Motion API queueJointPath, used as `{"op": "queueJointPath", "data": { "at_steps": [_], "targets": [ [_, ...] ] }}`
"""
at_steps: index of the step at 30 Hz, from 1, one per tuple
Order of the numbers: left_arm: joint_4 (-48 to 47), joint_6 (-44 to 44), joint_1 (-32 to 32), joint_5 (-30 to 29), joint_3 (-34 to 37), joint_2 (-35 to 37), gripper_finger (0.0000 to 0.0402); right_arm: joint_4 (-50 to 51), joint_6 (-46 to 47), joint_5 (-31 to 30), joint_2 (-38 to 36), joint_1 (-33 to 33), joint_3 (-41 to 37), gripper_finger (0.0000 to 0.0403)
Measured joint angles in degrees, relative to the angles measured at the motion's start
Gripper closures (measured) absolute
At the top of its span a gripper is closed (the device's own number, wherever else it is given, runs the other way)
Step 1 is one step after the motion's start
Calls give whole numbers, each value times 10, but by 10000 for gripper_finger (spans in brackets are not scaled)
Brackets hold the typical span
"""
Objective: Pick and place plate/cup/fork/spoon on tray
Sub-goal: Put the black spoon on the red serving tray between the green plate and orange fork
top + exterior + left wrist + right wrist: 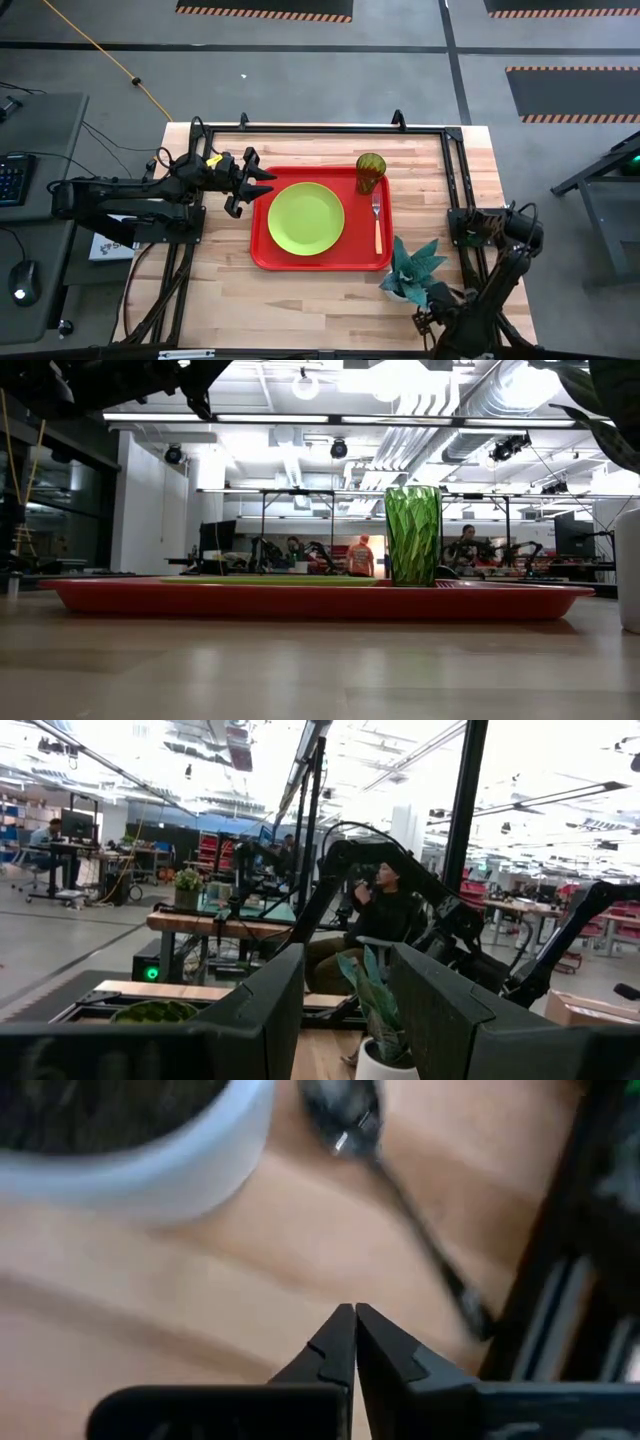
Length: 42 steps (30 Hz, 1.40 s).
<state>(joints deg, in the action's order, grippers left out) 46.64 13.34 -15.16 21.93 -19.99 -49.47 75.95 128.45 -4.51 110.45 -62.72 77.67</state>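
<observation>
Judging from the high view, most of the job is done: the round lime-green plastic plate [306, 217] lies at the centre of the large red rectangular tray [262, 255], the translucent olive-green textured cup [371, 172] stands upright in the tray's far right corner, and the fork with silver tines and an orange-tan handle [377, 222] lies on the tray just right of the plate. Only the slim dark spoon [400, 1190] is left; it lies on the wooden table off the tray, beside the white pot [140, 1160] of a teal spiky plant [412, 268]. Above it the right gripper [354, 1342] has its fingers pressed together, holding nothing. At the tray's left edge the left gripper [250, 187] hangs spread and empty.
</observation>
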Motion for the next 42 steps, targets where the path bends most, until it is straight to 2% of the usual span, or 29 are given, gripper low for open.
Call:
{"op": "queueJointPath", "data": {
  "at_steps": [4,8,12,15,18,21,30,35,39,42],
  "targets": [
    [0,0,0,0,0,0,259,24,-39,-8,-2,14,0,375],
    [0,0,0,0,0,0,259,24,-101,-15,-16,20,-6,319],
    [0,0,0,0,0,0,259,25,-102,20,-71,12,-59,261],
    [0,0,0,0,0,0,259,-14,-74,25,-142,-3,-117,240],
    [0,0,0,0,0,0,259,-69,-63,-11,-220,-11,-183,237],
    [0,0,0,0,0,0,259,-96,-52,-13,-292,-12,-243,239],
    [-4,1,0,0,0,0,259,-106,-44,-48,-455,-3,-343,242],
    [-5,1,0,0,0,0,259,-76,-52,-88,-508,-3,-346,242],
    [-5,0,0,0,0,0,259,17,-3,-86,-514,5,-346,242],
    [-5,0,0,0,0,0,259,42,2,-84,-508,19,-347,242]
  ]
}}
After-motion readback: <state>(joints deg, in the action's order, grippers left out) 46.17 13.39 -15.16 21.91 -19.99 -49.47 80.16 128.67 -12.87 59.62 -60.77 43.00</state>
